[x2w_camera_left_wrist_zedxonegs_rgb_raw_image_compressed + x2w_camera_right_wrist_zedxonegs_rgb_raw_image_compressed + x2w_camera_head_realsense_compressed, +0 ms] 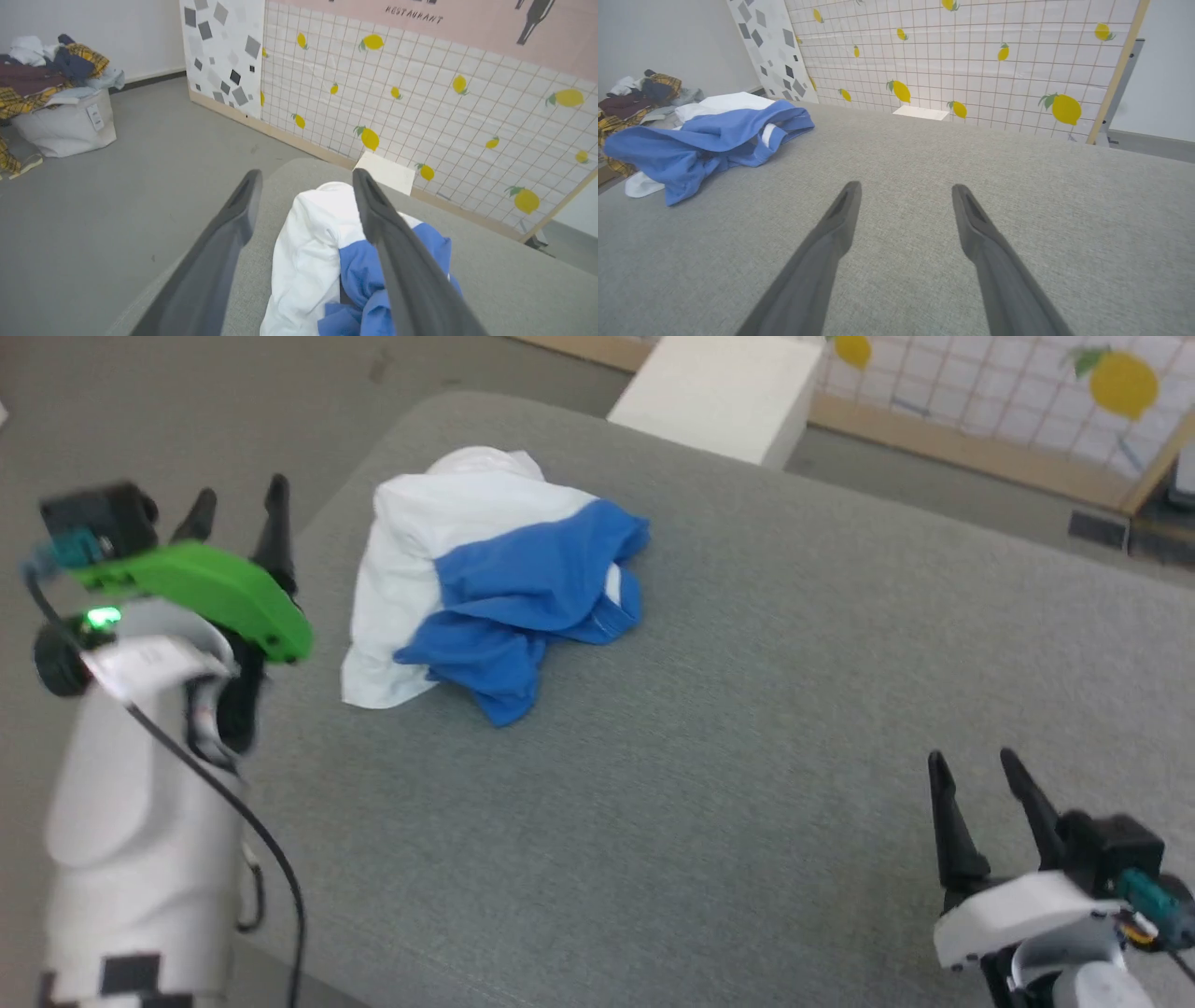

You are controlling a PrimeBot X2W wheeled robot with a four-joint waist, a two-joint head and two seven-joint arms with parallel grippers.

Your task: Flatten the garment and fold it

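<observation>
Head view: shirt (485,588) crumpled, flattening not begun; my left hand (239,506) beside it, right hand (974,773) well away, both agape and empty; next, I'd pinch an edge.

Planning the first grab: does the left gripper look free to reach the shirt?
Probably yes: the left gripper is open and points at the shirt, with nothing between them on the grey surface.

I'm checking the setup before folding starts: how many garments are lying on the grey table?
1: a crumpled white and blue shirt toward the table's far left, near the left gripper. Its folds could hide something smaller. Other clothes fill a bag on the floor.
</observation>
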